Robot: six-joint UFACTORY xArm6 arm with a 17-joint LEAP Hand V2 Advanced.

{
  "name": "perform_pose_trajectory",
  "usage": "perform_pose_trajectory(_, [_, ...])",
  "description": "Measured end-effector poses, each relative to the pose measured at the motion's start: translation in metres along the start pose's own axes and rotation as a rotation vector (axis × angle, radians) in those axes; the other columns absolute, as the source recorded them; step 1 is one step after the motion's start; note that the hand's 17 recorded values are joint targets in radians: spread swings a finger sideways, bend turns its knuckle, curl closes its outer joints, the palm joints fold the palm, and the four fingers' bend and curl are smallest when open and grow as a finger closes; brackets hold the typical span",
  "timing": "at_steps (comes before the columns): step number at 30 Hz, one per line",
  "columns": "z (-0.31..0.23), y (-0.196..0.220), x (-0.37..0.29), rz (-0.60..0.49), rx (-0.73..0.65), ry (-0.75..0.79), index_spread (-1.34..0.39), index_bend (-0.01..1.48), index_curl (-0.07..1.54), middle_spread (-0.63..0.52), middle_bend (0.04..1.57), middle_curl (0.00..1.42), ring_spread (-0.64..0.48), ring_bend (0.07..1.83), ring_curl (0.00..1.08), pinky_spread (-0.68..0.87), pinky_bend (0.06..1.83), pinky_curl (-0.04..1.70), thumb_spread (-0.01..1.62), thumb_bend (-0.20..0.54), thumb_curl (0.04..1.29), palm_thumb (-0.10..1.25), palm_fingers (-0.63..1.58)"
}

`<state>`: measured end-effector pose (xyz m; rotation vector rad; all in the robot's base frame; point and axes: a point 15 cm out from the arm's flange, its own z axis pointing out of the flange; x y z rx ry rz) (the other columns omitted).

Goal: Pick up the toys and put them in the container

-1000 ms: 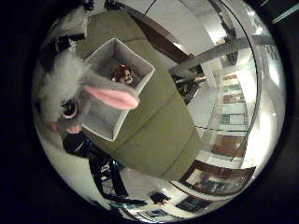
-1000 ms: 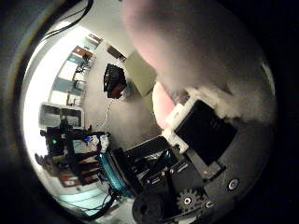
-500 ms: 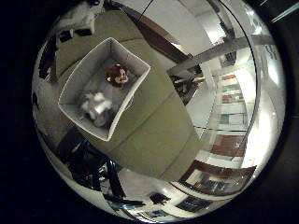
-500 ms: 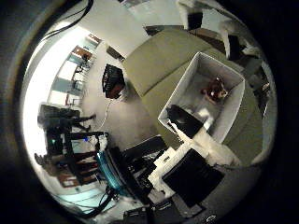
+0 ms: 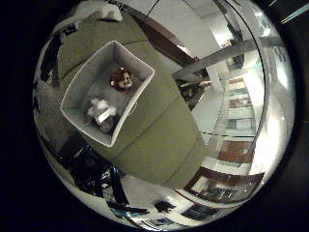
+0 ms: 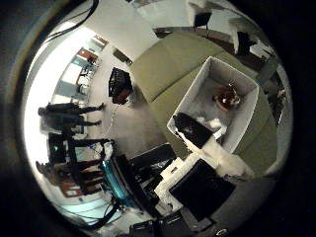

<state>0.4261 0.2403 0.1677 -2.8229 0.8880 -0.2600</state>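
Note:
A white open box, the container (image 5: 136, 62), stands on an olive green table (image 5: 159, 130) below my palm. Inside it lie a small brown toy (image 5: 121, 77) and a white and grey plush rabbit (image 5: 99, 111). In the thumb side view the container (image 6: 209, 71) shows with the brown toy (image 6: 227, 96) in it, and the plush is mostly hidden behind my thumb. My right hand (image 6: 212, 163) is above the container, away from it. Its fingers (image 6: 240, 38) are spread at the view's edge and hold nothing.
The green table (image 6: 163, 59) reaches well past the container except on my side. A black box (image 6: 120, 83) stands on the floor beyond the table's edge. Shelves and windows line the room's walls.
One second ago the plush rabbit was held close against my palm. Half a second ago it lay in the container beside the brown toy, and it lies there now.

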Motion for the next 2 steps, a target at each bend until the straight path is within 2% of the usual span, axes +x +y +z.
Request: perform_pose_trajectory(2, [-0.0011,0.0018,0.0049,0.006,0.001,0.004,-0.43,0.3,0.45,-0.16,0.69,0.56,-0.18,0.91,0.48,0.19,0.81,0.47,1.07,-0.023,0.38,0.66,0.34])
